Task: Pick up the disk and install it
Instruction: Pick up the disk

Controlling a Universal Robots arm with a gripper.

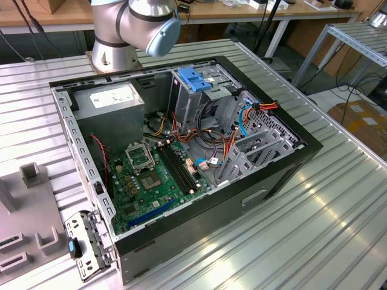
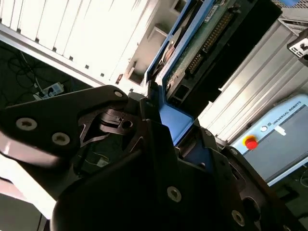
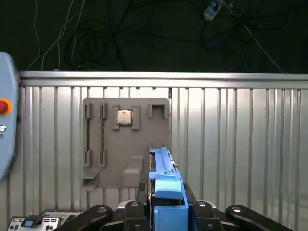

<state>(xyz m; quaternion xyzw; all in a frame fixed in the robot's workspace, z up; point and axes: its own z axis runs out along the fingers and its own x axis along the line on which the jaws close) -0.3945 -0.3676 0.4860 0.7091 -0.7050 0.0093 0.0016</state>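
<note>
Clamping the disk point(image 3: 162, 166) edge-on, the gripper point(image 3: 169, 202) apparently holds it aloft; pick-up done, fitting into the computer case point(image 1: 254, 193) outstanding.

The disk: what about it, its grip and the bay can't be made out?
- Second wrist view: the disk runs off the picture's edge; its far end is cut off.
- First wrist view: edge-on, its blue rail hides the flat faces.
- Both wrist views: the gripper has a dark body that covers its contact with the disk.
- Exterior view: the light-blue latch and drive cage hide the bay's inside in the computer case.
</note>
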